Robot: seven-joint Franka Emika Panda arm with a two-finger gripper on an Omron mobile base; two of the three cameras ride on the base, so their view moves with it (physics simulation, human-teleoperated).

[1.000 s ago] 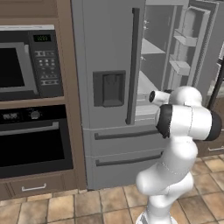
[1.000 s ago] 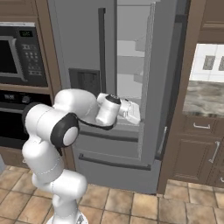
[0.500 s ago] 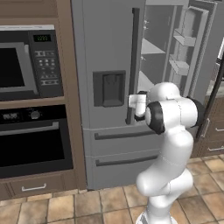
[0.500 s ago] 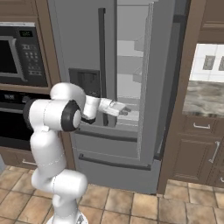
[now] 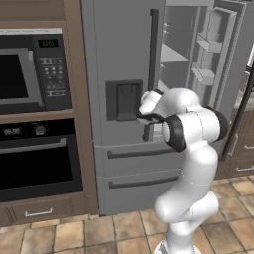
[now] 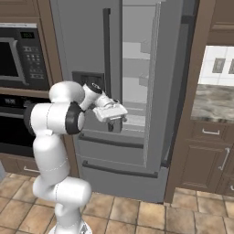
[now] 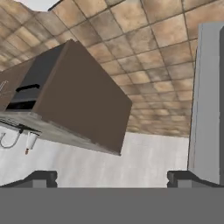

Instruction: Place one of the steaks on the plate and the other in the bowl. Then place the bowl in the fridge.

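Here the fridge (image 5: pixel 129 59) stands with its right door (image 5: pixel 225 64) swung wide, baring pale shelves (image 5: pixel 171 54) inside and door bins on the open leaf, while the left door, with its long vertical handle (image 5: pixel 153 44) and dark dispenser panel (image 5: pixel 124 100), is closed. In the right base view the same fridge (image 6: pixel 82 41) shows its lit interior (image 6: pixel 137 68) past the handle, and two drawers (image 6: pixel 119 157) run across below. The arm is folded in front of the closed left door, its hand held at about dispenser height just ahead of the door face. The gripper (image 6: pixel 111 126) hangs from the white hand in the right base view, pointing downward beside the lower end of the handle; in the left base view the gripper (image 5: pixel 147 132) is hidden behind the arm. In the hand view the two dark fingertips (image 7: pixel 41 177) sit far apart at the bottom, so the jaws are spread with nothing between them. That view rolls with the hand and takes in tiled floor (image 7: pixel 144 57), a brown cabinet block (image 7: pixel 83 96) and a grey upright panel (image 7: pixel 208 100) at the right. A built-in microwave (image 5: pixel 30 69) and a black oven (image 5: pixel 39 158) fill the wooden column left of the fridge. To the right, a stone counter (image 6: pixel 215 103) tops dark brown cabinets (image 6: pixel 208 160)
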